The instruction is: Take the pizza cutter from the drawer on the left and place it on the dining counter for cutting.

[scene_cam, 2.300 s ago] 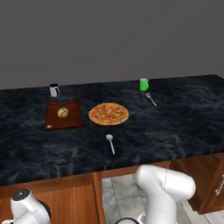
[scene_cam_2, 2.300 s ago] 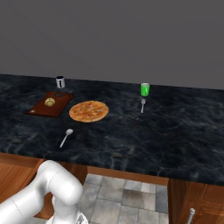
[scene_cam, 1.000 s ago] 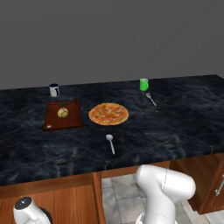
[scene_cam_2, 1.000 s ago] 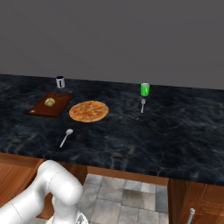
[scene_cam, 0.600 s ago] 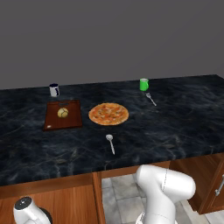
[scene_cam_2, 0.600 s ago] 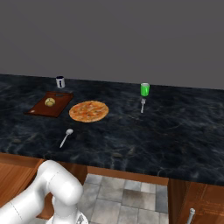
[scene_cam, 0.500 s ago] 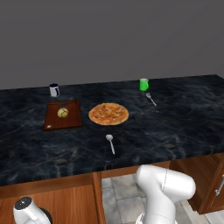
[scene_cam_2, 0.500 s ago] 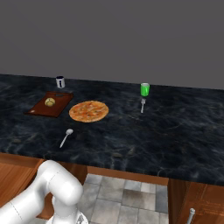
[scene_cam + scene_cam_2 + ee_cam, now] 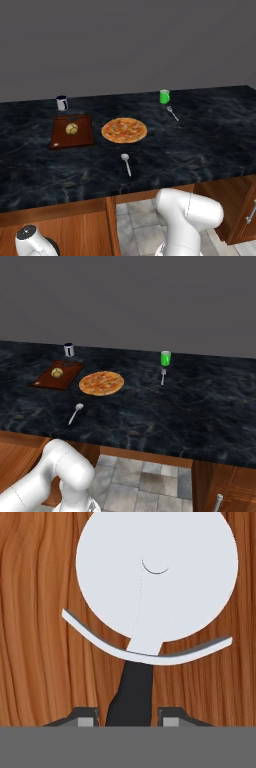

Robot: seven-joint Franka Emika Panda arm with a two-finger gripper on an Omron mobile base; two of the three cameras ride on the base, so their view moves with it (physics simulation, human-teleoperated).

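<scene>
Gripper (image 9: 131, 714) in hand view: two dark finger tips sit either side of the pizza cutter (image 9: 156, 577) dark handle, close on it; cannot tell if they actually clamp it. Cutter's pale round wheel faces the camera, curved guard below it, reddish-brown wood of the drawer (image 9: 35, 662) behind.

Left base view: dining counter (image 9: 210, 130) carries a cutting board (image 9: 71, 131) with a small round item, a pizza (image 9: 124, 130), white spoon (image 9: 126, 163), green cup (image 9: 164, 96), fork (image 9: 172, 113), white mug with a dark pattern (image 9: 61, 102).

Right base view: same counter (image 9: 210, 401), pizza (image 9: 101, 382) beside the board (image 9: 58, 375), spoon (image 9: 76, 412) nearer the front edge.
</scene>
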